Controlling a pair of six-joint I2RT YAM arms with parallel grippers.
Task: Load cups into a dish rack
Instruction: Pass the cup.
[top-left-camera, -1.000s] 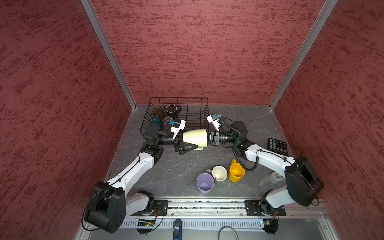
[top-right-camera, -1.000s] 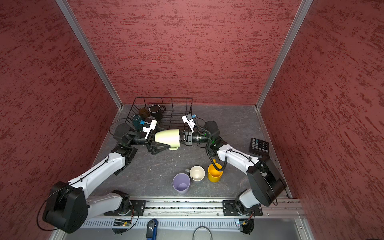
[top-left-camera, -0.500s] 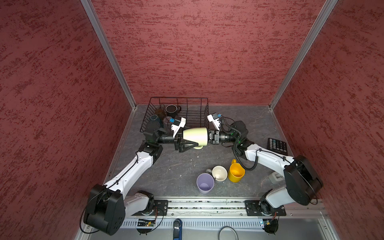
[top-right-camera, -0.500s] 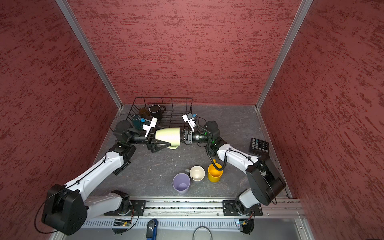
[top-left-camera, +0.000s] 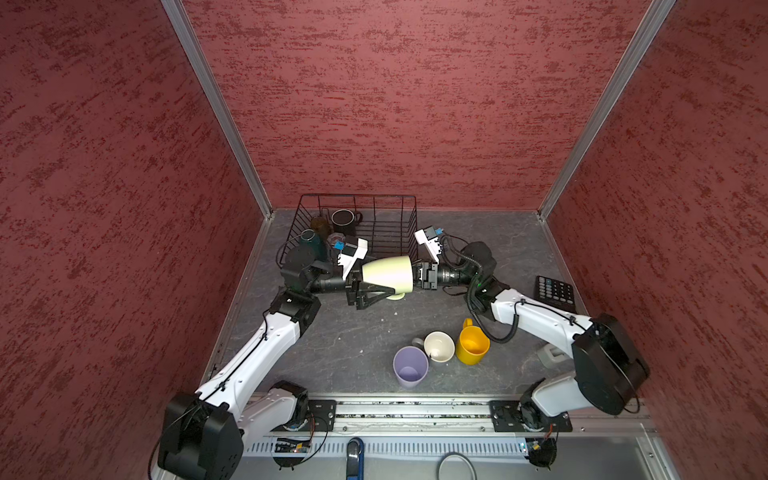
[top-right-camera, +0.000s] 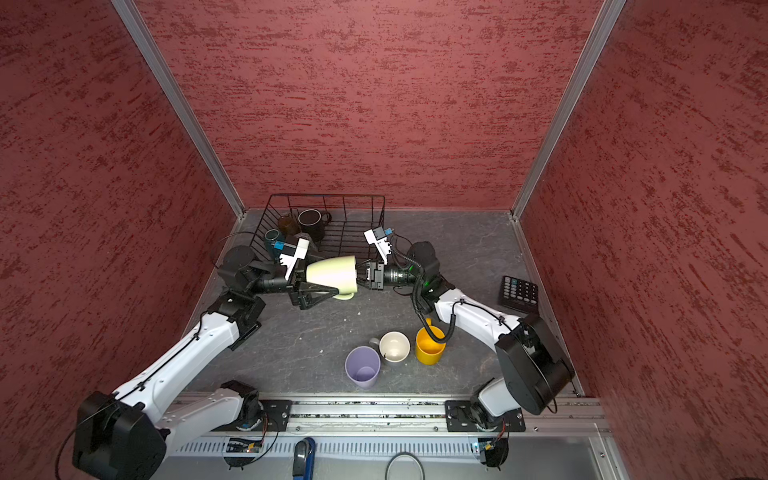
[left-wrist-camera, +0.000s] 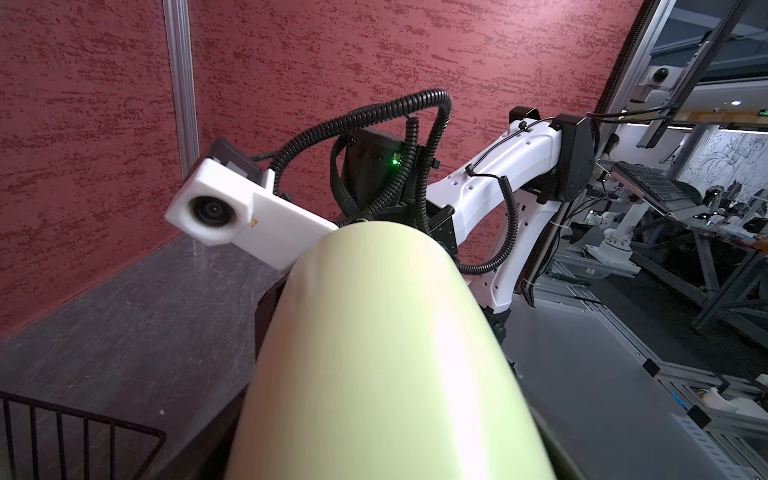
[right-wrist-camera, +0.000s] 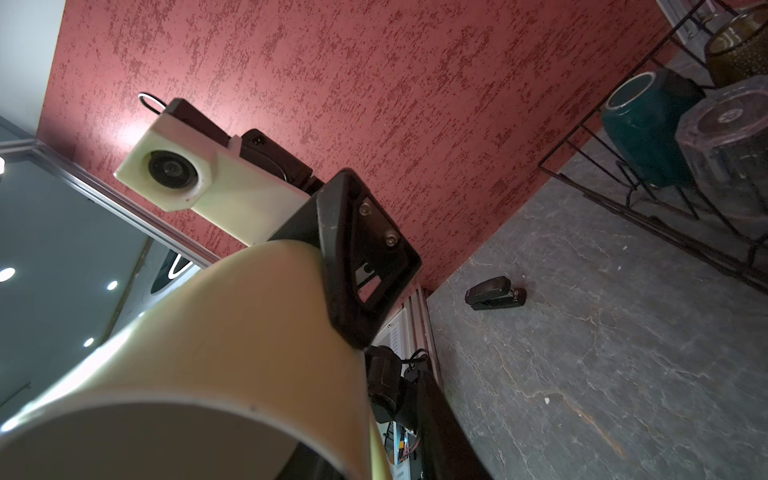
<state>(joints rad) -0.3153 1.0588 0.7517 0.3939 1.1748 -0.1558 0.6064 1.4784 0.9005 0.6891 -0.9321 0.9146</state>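
Red textured walls (top-left-camera: 374, 104), aluminium corner posts (top-left-camera: 216, 104), grey marbled floor (top-left-camera: 511, 232)

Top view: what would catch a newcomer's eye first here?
A green mug is held sideways between the two arms, just before the rack. The left pincer grips its narrow end; the right pincer is at its rim. A lilac cup, a cream cup and a yellow cup stand near the front.

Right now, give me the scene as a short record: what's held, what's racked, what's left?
held: pale green mug, on its side off the table, left gripper clamped on its base end
right gripper: at the mug's rim; grip unclear
in dish rack: black mug, amber tumbler, teal mug, clear glass
on table: lilac tumbler, cream mug, yellow mug
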